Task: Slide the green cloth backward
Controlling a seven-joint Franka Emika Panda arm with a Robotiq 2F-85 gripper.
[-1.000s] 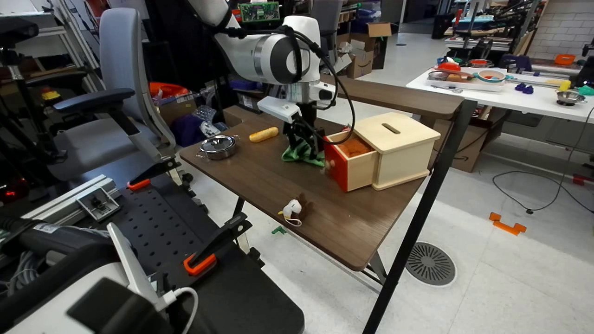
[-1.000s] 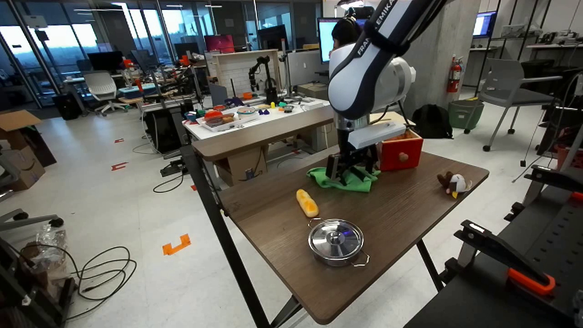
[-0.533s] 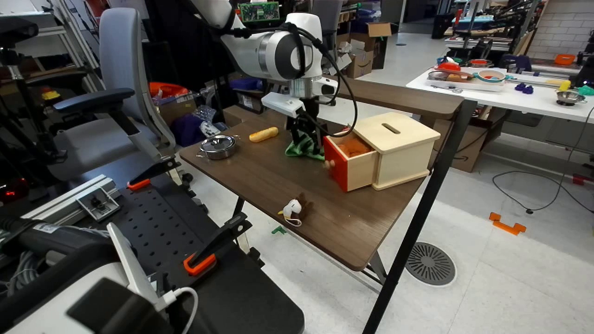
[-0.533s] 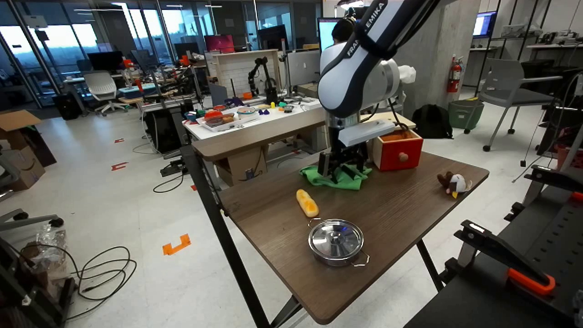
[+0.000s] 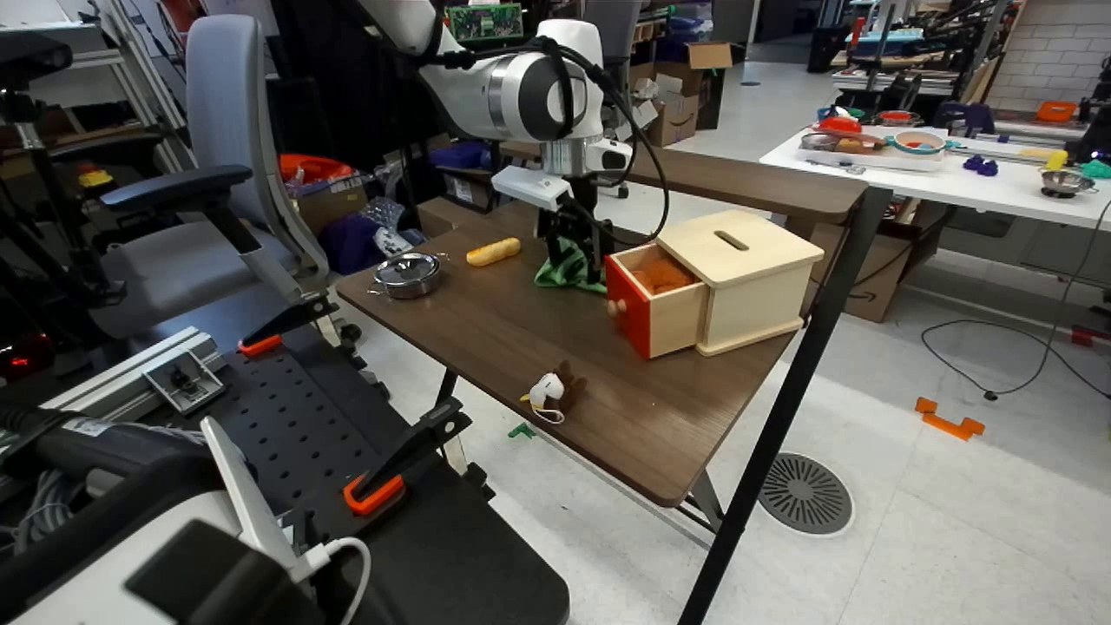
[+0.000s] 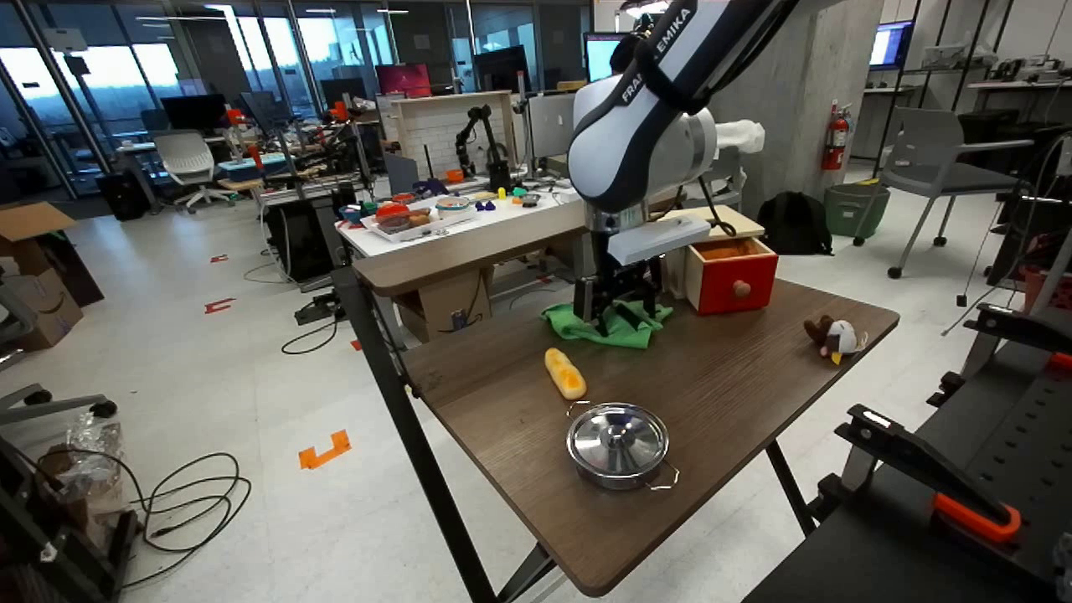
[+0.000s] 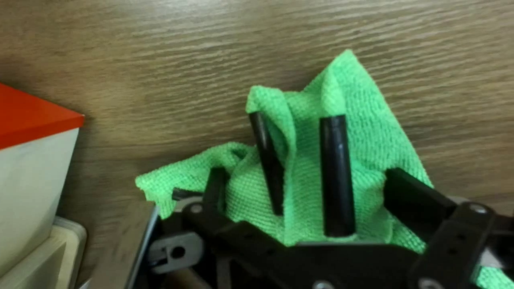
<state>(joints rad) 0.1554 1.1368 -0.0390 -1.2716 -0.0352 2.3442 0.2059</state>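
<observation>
The green cloth (image 5: 555,276) lies crumpled on the brown table beside the drawer box. It also shows in an exterior view (image 6: 628,338) and in the wrist view (image 7: 369,132). My gripper (image 5: 575,260) points down onto the cloth, its fingers touching or just above it. It also shows in an exterior view (image 6: 626,320). In the wrist view my gripper (image 7: 306,174) has its two fingertips wide apart, with folded cloth between and under them. Two dark bar shapes (image 7: 338,176) lie across the cloth there; I cannot tell what they are. Part of the cloth is hidden under the gripper.
A wooden box (image 5: 755,286) with a red drawer (image 6: 737,280) pulled out stands close beside the cloth. A bread roll (image 6: 565,373), a lidded metal pot (image 6: 618,444) and a bird toy (image 5: 551,395) are on the table (image 5: 486,321). A raised shelf (image 6: 486,247) runs along one edge.
My gripper and the cloth under it have moved together a short way toward the raised-shelf edge, most of it earlier in the second. The fingers stay apart. The other objects have not moved.
</observation>
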